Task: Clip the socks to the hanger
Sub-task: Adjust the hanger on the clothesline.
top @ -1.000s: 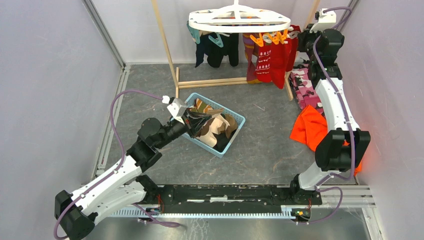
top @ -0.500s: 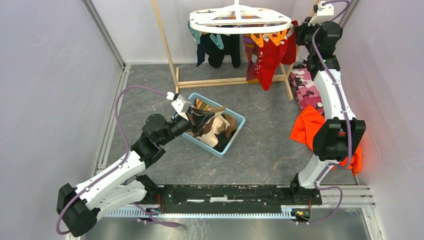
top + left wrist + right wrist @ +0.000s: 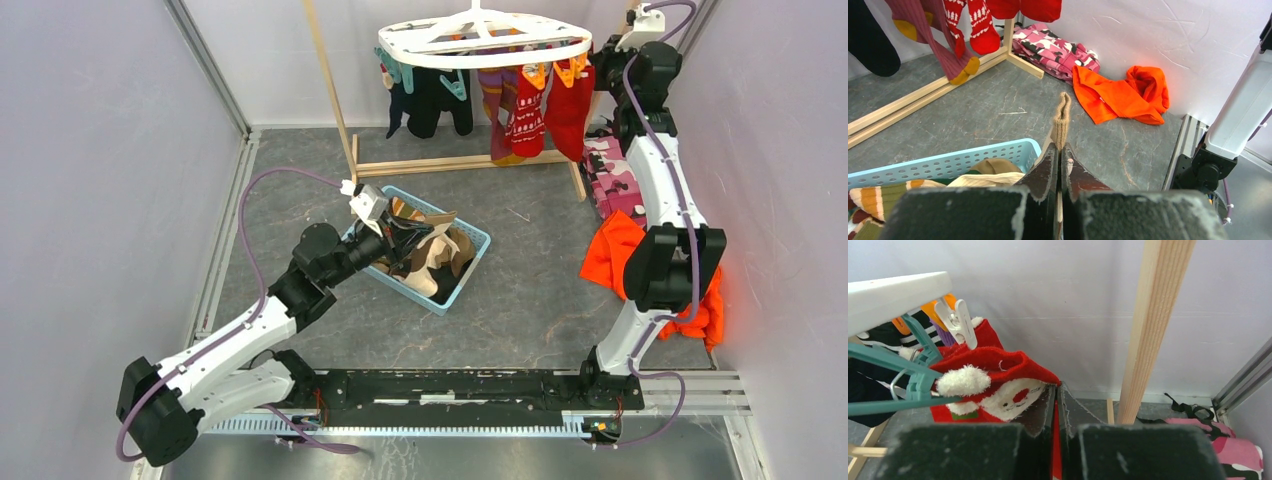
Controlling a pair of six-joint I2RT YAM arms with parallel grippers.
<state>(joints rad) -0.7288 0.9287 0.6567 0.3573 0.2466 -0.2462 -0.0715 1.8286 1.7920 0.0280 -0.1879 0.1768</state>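
The white oval hanger [image 3: 480,44] hangs at the back with several socks clipped under it, navy, purple and red [image 3: 528,112]. My right gripper [image 3: 598,58] is shut on a red sock with a white Santa pattern [image 3: 993,390] at the hanger's right end, beside teal clips [image 3: 918,385] and a white clip [image 3: 955,315]. My left gripper [image 3: 398,240] is shut on a beige-brown sock [image 3: 1062,117], held over the blue basket [image 3: 478,240] of socks [image 3: 440,255]. The sock's cuff sticks out past my fingertips [image 3: 1050,157].
A light wooden pole rack [image 3: 455,162] carries the hanger; one post [image 3: 1153,330] stands right of my right gripper. A pink camouflage garment [image 3: 608,175] and an orange cloth [image 3: 612,255] lie on the floor at the right, and both show in the left wrist view [image 3: 1055,47].
My right gripper held the red sock at the hanger's right end and the hanger swung. My left arm stayed over the basket with the beige sock in its jaws.
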